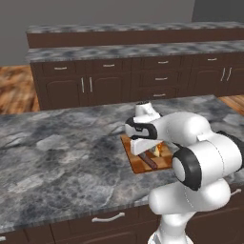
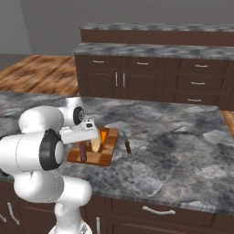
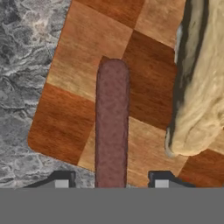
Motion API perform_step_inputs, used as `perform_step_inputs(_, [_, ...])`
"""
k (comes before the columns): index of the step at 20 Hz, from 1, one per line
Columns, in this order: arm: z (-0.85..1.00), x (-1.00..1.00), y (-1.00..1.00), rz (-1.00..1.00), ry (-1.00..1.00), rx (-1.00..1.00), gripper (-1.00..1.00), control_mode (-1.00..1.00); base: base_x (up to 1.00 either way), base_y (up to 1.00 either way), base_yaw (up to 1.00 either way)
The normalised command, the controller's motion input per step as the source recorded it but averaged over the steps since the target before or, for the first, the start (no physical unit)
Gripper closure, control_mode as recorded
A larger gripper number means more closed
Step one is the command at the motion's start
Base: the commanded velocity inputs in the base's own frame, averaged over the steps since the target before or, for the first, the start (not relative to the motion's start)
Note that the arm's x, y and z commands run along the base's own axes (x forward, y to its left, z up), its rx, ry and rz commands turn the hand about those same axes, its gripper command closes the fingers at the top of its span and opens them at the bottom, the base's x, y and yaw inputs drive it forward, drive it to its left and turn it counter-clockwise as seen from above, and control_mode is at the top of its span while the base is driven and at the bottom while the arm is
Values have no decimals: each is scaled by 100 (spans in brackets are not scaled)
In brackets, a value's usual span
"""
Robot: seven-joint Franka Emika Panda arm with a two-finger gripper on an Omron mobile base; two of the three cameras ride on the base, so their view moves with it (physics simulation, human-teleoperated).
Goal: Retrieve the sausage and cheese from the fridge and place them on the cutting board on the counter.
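The reddish-brown checkered cutting board lies on the grey marbled counter. On it rests the dark reddish sausage, lying flat along the board. A pale, bread-like piece sits beside it, with the orange cheese beyond. My gripper hovers low over the sausage's near end. It is open, with its fingertips set wider than the sausage and apart from it. From the base views the hand covers part of the board, with the sausage and the pale piece beneath it. The fridge is out of view.
A small dark utensil lies on the counter just right of the board. Behind stands a longer worktop over dark brown cabinets and drawers. Wooden floor runs between the two counters.
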Motion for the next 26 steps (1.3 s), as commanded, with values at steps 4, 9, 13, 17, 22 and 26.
perform_step_inputs(4, [14,0,1,17,-10,0,-100,-100,0,0,0])
perform_step_inputs(9, [74,-22,0,20,-20,0,-100,-100,0,0,0])
perform_step_inputs(13, [96,-92,-20,26,-6,3,-100,-100,0,0,0])
perform_step_inputs(17, [99,-94,-34,27,-11,8,-100,-100,0,0,0])
perform_step_inputs(22, [93,-86,-30,32,-24,8,-100,-100,0,0,0])
perform_step_inputs(26, [59,-74,-16,26,-32,15,-100,-100,0,0,0])
